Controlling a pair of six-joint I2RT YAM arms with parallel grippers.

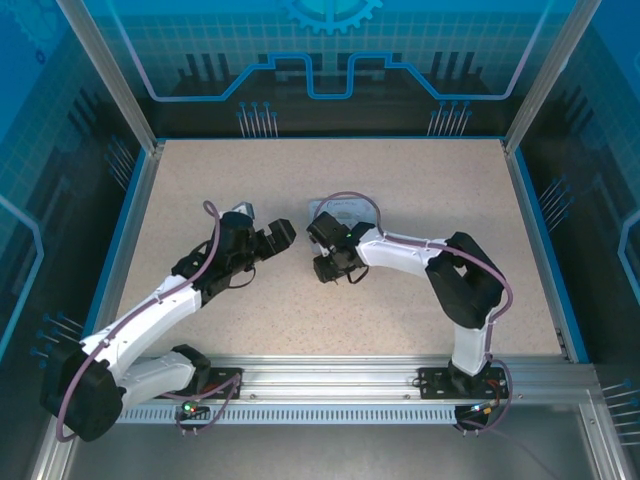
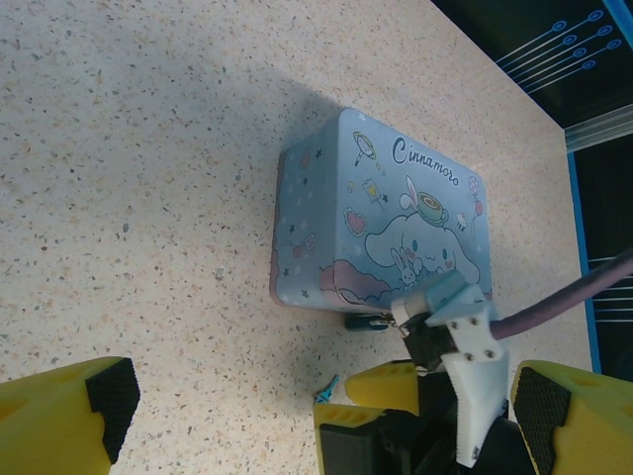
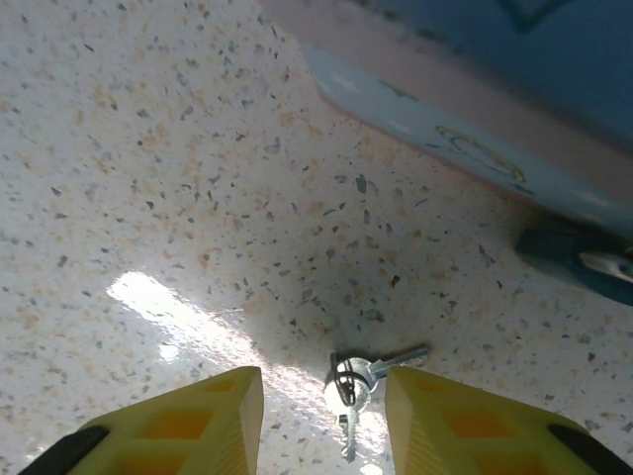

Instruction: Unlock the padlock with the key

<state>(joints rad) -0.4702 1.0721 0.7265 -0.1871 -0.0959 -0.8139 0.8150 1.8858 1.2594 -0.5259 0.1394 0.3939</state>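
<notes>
Two small silvery keys [image 3: 361, 381] on a ring lie flat on the speckled table. My right gripper [image 3: 321, 386] stands open around them, one yellow finger on each side, not touching them. The padlock [image 3: 584, 262] is a tiny dark teal body with a metal shackle, lying against the edge of the pale blue tin box [image 3: 465, 148]. The left wrist view has the padlock [image 2: 366, 322] under the box's near edge, just beyond the right gripper [image 2: 366, 396]. My left gripper [image 2: 321, 396] is open wide and holds nothing. From above, the left gripper [image 1: 278, 235] faces the right gripper [image 1: 325, 268].
The tin box [image 2: 381, 228] with a cartoon lid lies flat mid-table; from above the box [image 1: 340, 208] is partly covered by the right arm and its purple cable [image 1: 400, 240]. Blue walls [image 1: 130, 215] border the table. Bare tabletop [image 1: 200, 180] spreads all round.
</notes>
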